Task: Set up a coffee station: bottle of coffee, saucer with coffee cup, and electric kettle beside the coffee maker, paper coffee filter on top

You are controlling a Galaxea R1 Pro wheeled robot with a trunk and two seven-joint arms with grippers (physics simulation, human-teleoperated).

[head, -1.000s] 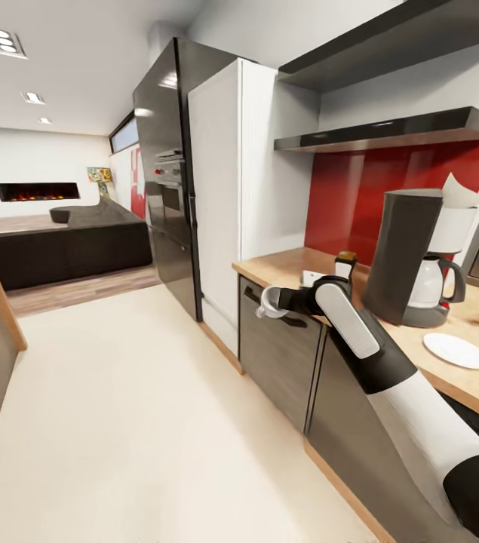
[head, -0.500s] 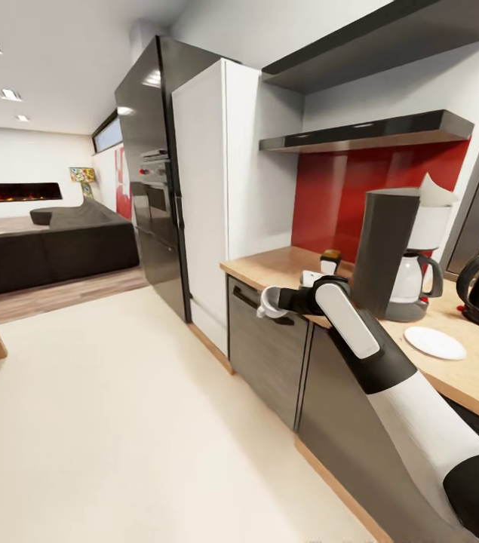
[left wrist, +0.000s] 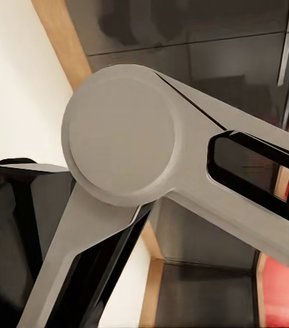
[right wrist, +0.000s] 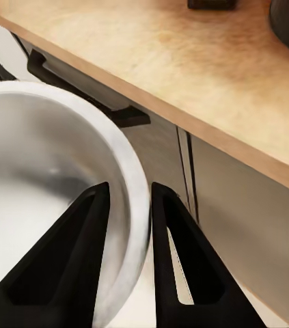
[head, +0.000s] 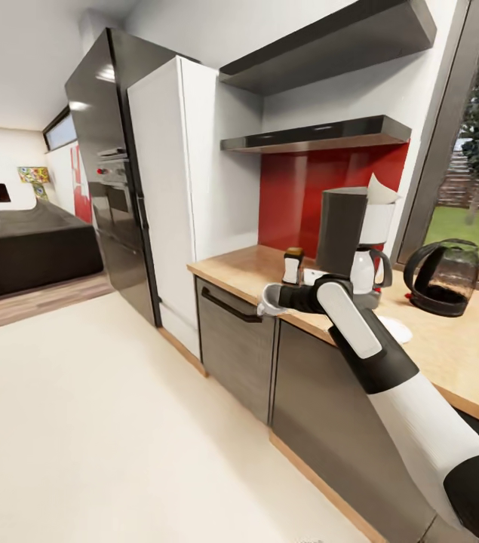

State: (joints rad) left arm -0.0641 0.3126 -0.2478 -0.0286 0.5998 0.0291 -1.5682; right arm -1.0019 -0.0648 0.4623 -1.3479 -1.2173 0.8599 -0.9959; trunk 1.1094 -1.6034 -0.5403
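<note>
Right gripper [right wrist: 125, 239] clamped on cup [right wrist: 42, 184] rim, off counter [head: 450, 354] front edge; left gripper's state cannot be told.

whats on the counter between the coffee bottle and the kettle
In the head view, the coffee maker with its white carafe stands between the coffee bottle and the kettle; the saucer lies nearer the counter's front edge.
</note>
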